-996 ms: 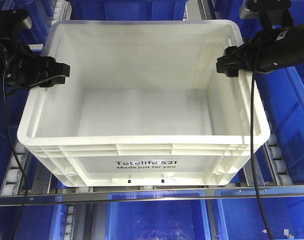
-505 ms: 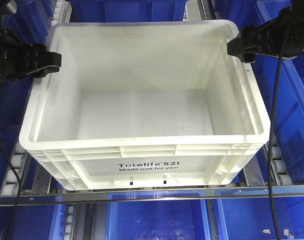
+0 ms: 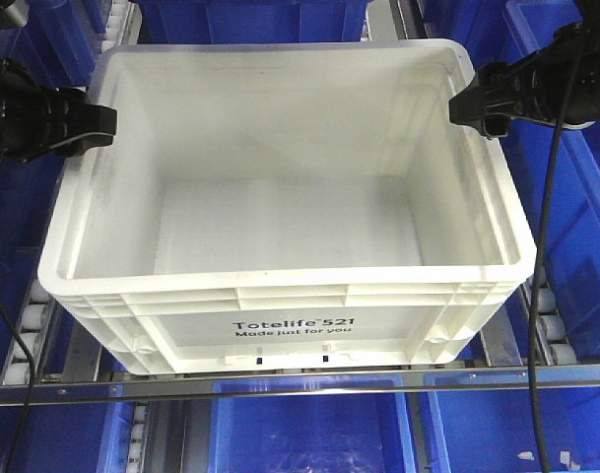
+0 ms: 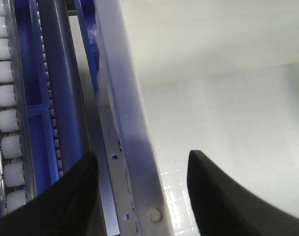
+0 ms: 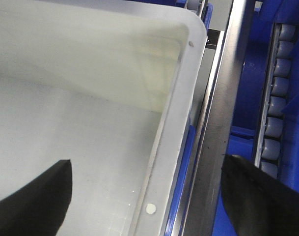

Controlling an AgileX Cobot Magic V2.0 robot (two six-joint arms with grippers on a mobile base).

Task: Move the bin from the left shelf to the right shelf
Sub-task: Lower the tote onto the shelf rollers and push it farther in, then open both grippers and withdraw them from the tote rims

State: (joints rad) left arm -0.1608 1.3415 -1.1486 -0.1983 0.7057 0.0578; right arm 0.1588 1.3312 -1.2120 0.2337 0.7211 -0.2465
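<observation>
The white bin (image 3: 285,212) sits empty on a roller shelf, its printed front wall just behind the metal front rail (image 3: 300,382), with blue bins (image 3: 566,227) crowding it on both sides, behind and on the level below. The left pincer (image 3: 100,120) and the right pincer (image 3: 474,104) each stand at a short side of the bin's rim near the back corners, a placement that looks meant for lifting the bin evenly from both sides. Both pincers are open: the wrist views show each one's fingers (image 4: 223,196) spread wide, one inside the wall and one outside, straddling the rim without touching it. Room outside each wall is tight, a narrow gap against the shelf's side rail (image 5: 218,123) and rollers (image 5: 274,108); open space lies mainly above.
</observation>
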